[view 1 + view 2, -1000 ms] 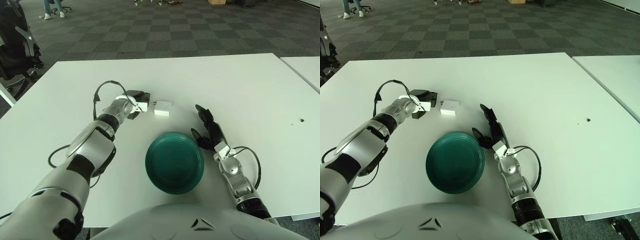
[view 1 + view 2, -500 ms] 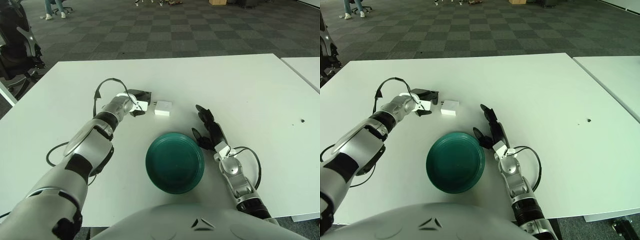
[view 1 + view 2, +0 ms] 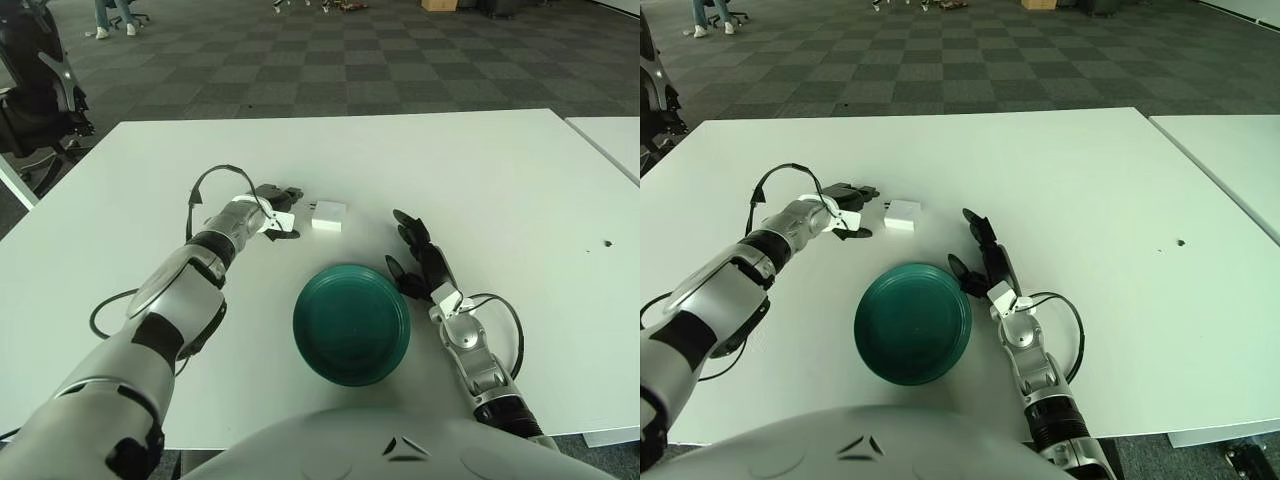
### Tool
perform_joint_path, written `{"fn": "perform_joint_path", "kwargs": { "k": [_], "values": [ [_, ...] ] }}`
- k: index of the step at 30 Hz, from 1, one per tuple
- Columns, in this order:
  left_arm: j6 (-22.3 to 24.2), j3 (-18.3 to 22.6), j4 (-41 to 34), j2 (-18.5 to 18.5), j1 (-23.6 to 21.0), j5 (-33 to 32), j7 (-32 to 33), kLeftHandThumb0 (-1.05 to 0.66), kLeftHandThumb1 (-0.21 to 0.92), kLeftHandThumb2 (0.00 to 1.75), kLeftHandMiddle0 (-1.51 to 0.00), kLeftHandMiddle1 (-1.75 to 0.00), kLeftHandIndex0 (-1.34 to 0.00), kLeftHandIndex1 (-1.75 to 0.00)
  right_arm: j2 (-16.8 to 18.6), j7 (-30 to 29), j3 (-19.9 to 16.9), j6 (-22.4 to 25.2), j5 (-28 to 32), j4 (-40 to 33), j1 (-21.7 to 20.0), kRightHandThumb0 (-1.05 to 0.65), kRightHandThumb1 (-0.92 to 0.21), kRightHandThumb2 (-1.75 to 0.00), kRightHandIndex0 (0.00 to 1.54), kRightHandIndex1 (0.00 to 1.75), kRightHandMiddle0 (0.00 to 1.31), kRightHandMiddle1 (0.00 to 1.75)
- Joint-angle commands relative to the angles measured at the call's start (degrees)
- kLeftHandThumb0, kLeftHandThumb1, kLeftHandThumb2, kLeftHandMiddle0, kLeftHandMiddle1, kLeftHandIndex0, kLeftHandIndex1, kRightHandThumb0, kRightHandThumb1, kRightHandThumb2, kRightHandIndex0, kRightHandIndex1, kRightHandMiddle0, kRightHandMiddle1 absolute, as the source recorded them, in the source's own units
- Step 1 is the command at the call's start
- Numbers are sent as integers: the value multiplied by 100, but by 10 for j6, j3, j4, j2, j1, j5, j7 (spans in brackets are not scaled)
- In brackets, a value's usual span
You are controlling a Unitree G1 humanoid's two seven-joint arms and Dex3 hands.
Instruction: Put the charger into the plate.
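Two hands show over a white table (image 3: 520, 170), with one small white charger (image 3: 328, 215) and one dark green plate (image 3: 351, 323) between them. The charger lies flat on the tabletop, roughly midway between the left and right edges and a little toward the far edge from the plate. It is outside the plate, with a strip of bare tabletop separating the two.

Reaching in from the left edge, the left hand (image 3: 272, 209) sits just beside the charger on its left side. Its dark fingers (image 3: 286, 191) are spread apart and hold nothing; one points toward the charger and another lies lower, close to the table surface. A narrow gap shows between the fingertips and the charger, so they look apart rather than touching. A black cable (image 3: 205, 185) loops up from the wrist behind this hand.

On the plate's right side is the right hand (image 3: 418, 266), just beside the rim, its fingers relaxed, pointing toward the far edge, and empty. Whether it touches the rim cannot be told.

Nearer the front edge than the charger, the plate sits upright and holds nothing.
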Motion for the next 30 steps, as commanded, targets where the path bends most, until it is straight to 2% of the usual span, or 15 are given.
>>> {"fn": "perform_joint_path", "kwargs": {
  "k": [1, 16, 30],
  "values": [
    [25, -14, 19, -9, 29, 15, -12, -105, 92, 50, 0, 0, 0, 0, 3, 11, 14, 61, -3, 91, 77, -97, -92, -69, 25, 3, 0, 43],
    [32, -19, 25, -9, 27, 15, -11, -105, 92, 50, 0, 0, 0, 0, 6, 8, 14, 71, -10, 85, 78, -98, -92, -71, 26, 3, 0, 44],
    [11, -9, 17, -24, 15, 3, 8, -105, 92, 47, 0, 0, 0, 0, 9, 5, 15, 69, -12, 93, 73, -96, -92, -66, 28, 4, 0, 45]
  ]
}}
